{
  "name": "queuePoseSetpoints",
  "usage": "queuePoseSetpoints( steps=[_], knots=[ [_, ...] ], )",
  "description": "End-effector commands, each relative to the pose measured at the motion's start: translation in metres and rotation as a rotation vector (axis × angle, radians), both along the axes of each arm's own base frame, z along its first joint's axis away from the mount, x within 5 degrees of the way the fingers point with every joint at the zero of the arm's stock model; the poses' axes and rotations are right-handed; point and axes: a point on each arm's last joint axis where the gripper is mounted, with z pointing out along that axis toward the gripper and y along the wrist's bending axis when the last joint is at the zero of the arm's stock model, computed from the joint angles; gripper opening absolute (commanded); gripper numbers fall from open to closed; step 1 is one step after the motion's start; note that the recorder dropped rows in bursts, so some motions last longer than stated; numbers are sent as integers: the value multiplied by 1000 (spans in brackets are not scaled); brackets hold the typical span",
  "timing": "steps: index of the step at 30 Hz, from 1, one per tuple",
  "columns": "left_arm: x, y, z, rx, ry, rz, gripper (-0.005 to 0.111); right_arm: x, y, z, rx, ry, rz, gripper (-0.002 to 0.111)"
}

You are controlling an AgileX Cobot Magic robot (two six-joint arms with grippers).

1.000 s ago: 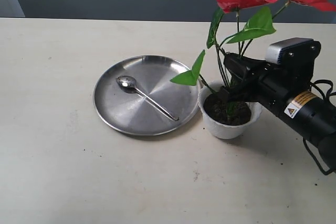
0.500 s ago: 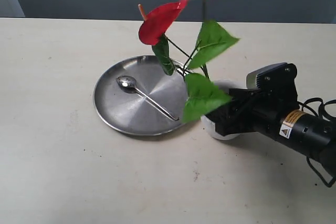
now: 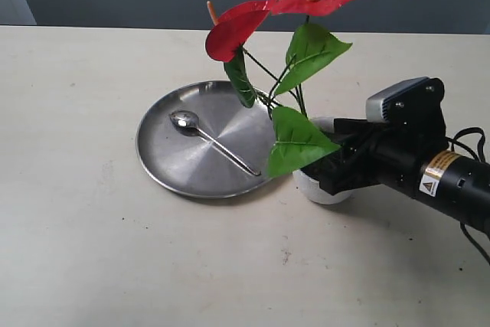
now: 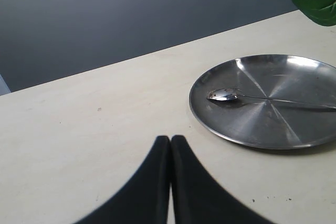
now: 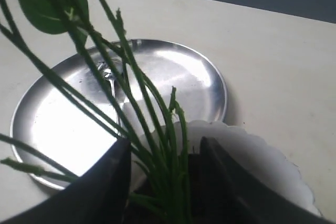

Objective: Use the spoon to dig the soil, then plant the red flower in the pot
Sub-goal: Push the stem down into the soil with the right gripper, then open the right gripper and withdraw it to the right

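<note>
The red flower (image 3: 233,28) stands in the white scalloped pot (image 3: 315,191) and leans left over the steel plate. My right gripper (image 3: 328,168) lies low at the pot's rim, open, with the green stems (image 5: 157,124) loose between its fingers and a gap on each side. Dark soil (image 5: 192,169) shows in the pot (image 5: 262,156) between the fingers; my right gripper (image 5: 165,142) straddles it. The spoon (image 3: 211,142) lies on the plate, bowl to the left. My left gripper (image 4: 170,140) is shut and empty above the bare table, short of the spoon (image 4: 231,96).
The round steel plate (image 3: 172,170) touches the pot's left side; it also shows in the left wrist view, plate (image 4: 252,127). A green leaf (image 3: 295,143) hangs over the plate's right rim. The table's far edge meets a dark wall.
The flower tipped from upright to leaning left over the plate. My right gripper dropped low beside the pot, then drew back slightly to the right. Spoon and plate stayed put.
</note>
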Motion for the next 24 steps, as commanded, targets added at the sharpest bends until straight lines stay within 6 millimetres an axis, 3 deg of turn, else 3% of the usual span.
queuePoseSetpoints(
  steps=[1, 6, 14, 18, 21, 24],
  knots=[
    [0, 0, 3, -8, -16, -4, 0, -4, -5, 6, -35, 10, -22, 46],
    [0, 0, 3, -8, -16, -4, 0, -7, -10, 16, -73, 3, -45, 56],
    [0, 0, 3, -8, -16, -4, 0, -22, -21, 40, -120, -13, -51, 56],
    [0, 0, 3, -8, -16, -4, 0, -39, -30, 54, -24, -23, -82, 56],
    [0, 0, 3, -8, -16, -4, 0, -54, -38, 60, 49, -7, -106, 52],
    [0, 0, 3, -8, -16, -4, 0, -73, -45, 61, 119, 16, -90, 39]
  ],
)
